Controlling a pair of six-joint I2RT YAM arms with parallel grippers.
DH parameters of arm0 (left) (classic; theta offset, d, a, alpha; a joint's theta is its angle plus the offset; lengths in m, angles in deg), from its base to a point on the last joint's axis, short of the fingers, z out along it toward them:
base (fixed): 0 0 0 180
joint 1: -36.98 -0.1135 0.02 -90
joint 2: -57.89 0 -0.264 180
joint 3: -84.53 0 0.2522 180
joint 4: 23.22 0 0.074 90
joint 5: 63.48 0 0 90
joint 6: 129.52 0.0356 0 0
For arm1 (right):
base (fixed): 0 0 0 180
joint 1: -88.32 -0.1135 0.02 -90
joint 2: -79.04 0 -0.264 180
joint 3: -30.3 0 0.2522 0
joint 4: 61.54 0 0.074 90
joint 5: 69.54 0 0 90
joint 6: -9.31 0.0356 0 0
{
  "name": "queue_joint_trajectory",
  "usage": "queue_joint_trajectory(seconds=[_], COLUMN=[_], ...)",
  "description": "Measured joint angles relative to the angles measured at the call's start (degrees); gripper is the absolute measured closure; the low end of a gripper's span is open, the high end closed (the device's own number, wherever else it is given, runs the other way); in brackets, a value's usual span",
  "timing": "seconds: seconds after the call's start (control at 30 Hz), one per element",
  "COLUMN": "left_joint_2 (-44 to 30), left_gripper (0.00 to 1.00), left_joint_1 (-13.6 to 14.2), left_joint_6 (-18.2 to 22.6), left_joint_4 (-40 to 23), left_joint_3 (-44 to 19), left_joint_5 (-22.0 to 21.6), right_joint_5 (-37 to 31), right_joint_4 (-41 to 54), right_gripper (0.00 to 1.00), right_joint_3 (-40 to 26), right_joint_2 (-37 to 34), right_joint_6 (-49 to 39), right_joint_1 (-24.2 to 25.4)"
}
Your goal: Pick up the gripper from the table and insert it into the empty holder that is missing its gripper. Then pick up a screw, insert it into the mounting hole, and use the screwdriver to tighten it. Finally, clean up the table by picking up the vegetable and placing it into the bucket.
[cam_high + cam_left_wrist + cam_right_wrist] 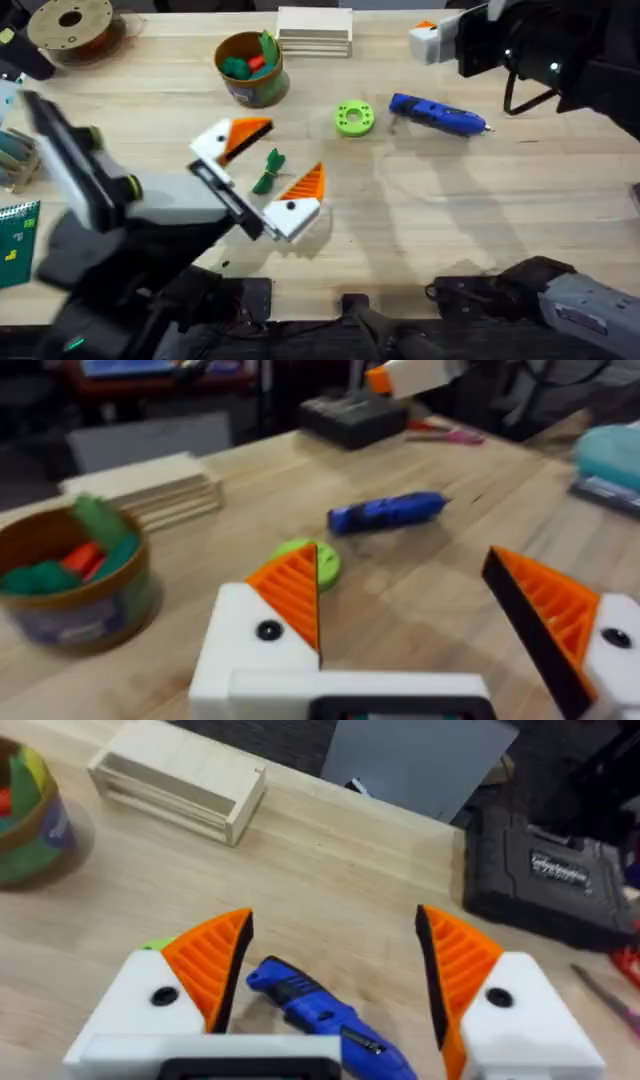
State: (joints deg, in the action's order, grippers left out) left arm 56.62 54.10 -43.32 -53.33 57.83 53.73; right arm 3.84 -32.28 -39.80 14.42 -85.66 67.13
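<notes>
My left gripper (292, 147) is open, and both of its white blocks carry orange fingers. The dark green vegetable (269, 171) lies on the table between them. The olive-yellow bucket (250, 70) stands behind, with several toy pieces in it, and appears again as the bucket (75, 595). The blue screwdriver (437, 114) lies at the right. My right gripper (333, 915) is open above the screwdriver (315, 1010); one of its fingers (428, 40) shows under the dark raised arm. The loose gripper and the screw are out of view.
A green ring disc (353, 118) lies between the vegetable and the screwdriver. A wooden box (315, 30) stands at the back, with a wooden spool (70, 22) at the back left. A black case (545, 870) lies on the table at its back edge. A green card (18, 240) is at the left edge.
</notes>
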Motion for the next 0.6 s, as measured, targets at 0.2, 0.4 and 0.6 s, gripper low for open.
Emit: queue_joint_trajectory(seconds=[0.2,0.4,0.6], left_joint_2=[-10.61,-29.89,-47.77], left_gripper=[0.014,0.014,0.014], left_joint_1=[0.0,0.0,0.0], left_joint_6=[3.31,4.11,4.37], left_joint_4=[-21.46,-31.53,-30.97], left_joint_3=[-16.73,-24.43,-24.53], left_joint_5=[-10.94,-16.81,-18.46], right_joint_5=[0.0,0.0,0.0], right_joint_4=[-0.03,-0.04,0.02], right_gripper=[0.061,0.061,0.061], right_joint_3=[0.0,0.0,0.0], right_joint_2=[0.0,0.0,0.0], right_joint_6=[4.99,6.42,6.73], right_joint_1=[0.0,0.0,0.0])
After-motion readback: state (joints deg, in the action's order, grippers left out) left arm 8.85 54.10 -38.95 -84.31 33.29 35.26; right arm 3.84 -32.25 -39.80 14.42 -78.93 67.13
